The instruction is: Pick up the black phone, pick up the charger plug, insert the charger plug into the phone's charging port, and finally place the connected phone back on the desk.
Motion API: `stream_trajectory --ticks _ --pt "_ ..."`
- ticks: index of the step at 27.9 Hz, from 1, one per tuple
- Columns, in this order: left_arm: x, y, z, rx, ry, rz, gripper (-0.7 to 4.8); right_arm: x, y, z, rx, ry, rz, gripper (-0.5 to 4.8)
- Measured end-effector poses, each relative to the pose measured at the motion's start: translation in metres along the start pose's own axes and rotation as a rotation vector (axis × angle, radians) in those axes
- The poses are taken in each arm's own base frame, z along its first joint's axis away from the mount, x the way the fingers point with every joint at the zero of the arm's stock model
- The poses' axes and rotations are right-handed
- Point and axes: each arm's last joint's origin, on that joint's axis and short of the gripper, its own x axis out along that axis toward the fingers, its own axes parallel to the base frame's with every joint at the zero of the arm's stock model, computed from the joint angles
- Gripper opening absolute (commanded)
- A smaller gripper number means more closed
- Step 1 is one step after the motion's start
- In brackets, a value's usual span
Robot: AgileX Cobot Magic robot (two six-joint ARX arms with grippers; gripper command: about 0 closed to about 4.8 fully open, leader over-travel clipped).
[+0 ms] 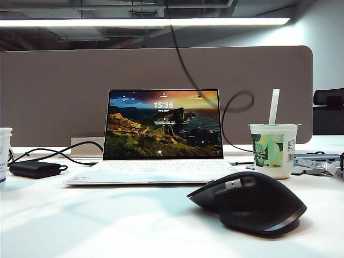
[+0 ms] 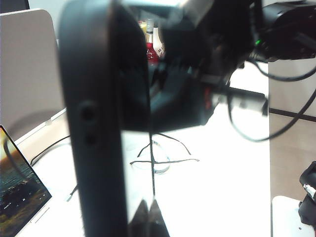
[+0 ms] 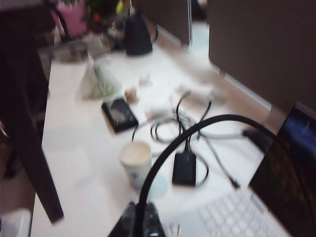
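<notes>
Two grippers, both raised off the white desk: left gripper clamps the glossy black phone upright; right gripper pinches the thin black charger cable, plug tip unseen, the phone's long axis standing to its side.

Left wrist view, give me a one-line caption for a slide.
Left gripper shut on the black phone, held upright on edge above the white desk, laptop alongside.
</notes>
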Motion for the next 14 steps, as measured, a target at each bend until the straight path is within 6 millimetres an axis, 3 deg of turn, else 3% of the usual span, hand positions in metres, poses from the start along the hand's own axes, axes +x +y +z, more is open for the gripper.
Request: stream_trajectory --ticks 14 --pt "0.0 -0.001 0.0 -0.001 -0.002 -0.049 -0.07 -0.013 0.011 0.041 -0.036 -0.314 0.05 -0.05"
